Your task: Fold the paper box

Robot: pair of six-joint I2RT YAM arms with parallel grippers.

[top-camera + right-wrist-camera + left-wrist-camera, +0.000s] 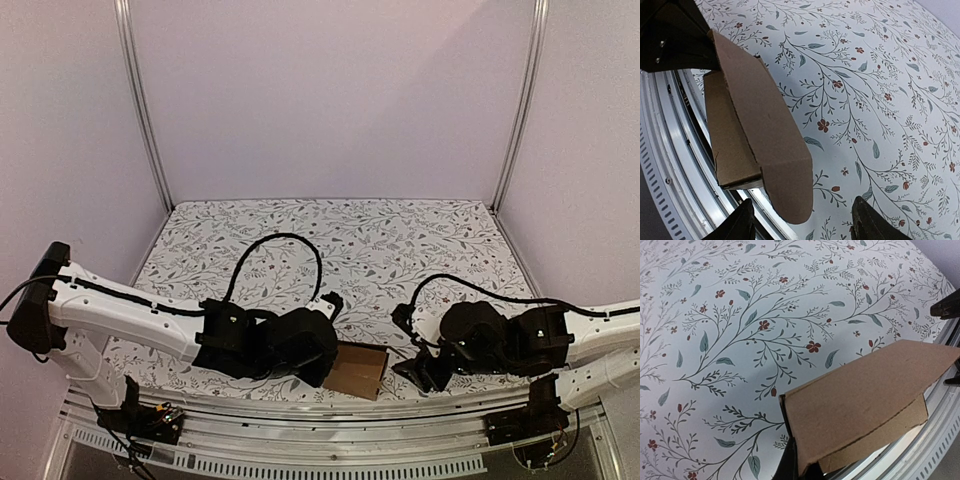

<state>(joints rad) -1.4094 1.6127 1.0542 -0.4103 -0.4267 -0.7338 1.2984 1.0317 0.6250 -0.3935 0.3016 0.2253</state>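
Left wrist view: left tool (pixel 797 462) clamped on edge of paper box (pixel 860 395), at near rim of bench (pixel 730 315). Right tool (pixel 802 227) spread wide, empty, just beside. Cardboard judged light, thin, crease-prone; grip flaps near score lines.

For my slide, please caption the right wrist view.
Paper box at the table edge, held by left jaws, flap before the open right jaws.

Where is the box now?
Top view: the box is centred at the table's near edge, pinched by the left claw, with the right claw just to its right.
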